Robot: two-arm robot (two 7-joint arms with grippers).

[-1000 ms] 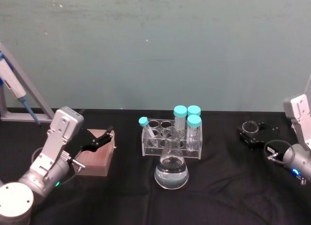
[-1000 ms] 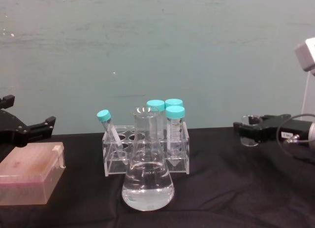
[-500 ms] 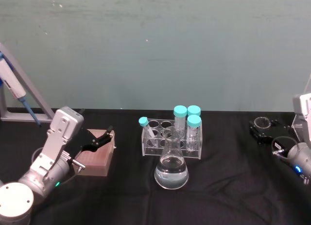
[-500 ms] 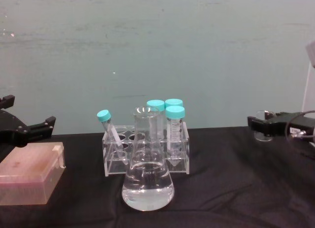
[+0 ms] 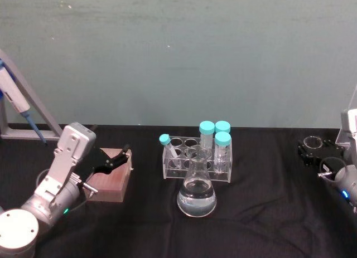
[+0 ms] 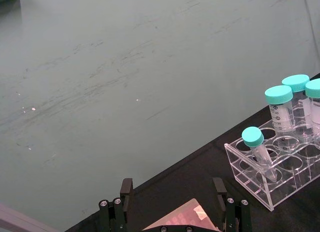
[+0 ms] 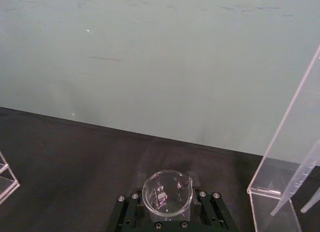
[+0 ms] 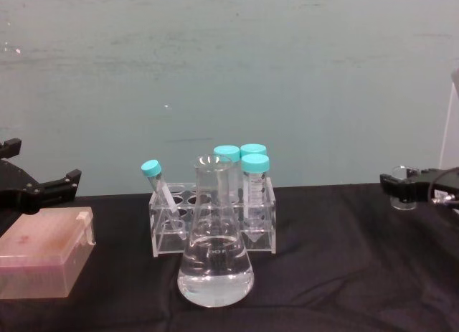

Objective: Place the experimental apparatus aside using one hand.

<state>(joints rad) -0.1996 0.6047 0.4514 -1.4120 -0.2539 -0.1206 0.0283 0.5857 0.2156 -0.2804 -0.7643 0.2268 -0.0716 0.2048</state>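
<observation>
Black desk point(image 5: 268, 224), green wall behind. My right claw point(image 5: 317, 153) grips the small beaker point(image 7: 166, 193) upright, far out at three o'clock from the flask point(image 5: 196, 196). Acrylic stand point(image 7: 272, 202) near, farther toward three. Left claw point(image 5: 117, 160) parked wide over pink box point(image 5: 110, 184).

Silver left arm point(image 5: 56, 183), green light point(image 5: 66, 211), black left claw point(image 5: 119, 157), screws point(image 6: 103, 203)

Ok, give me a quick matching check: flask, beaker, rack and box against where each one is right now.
Things:
1 flask
2 beaker
3 rack
4 box

Places:
A in the right gripper
B below the open left gripper
C front centre
D just behind the flask

Pairs: 1-C, 2-A, 3-D, 4-B.
</observation>
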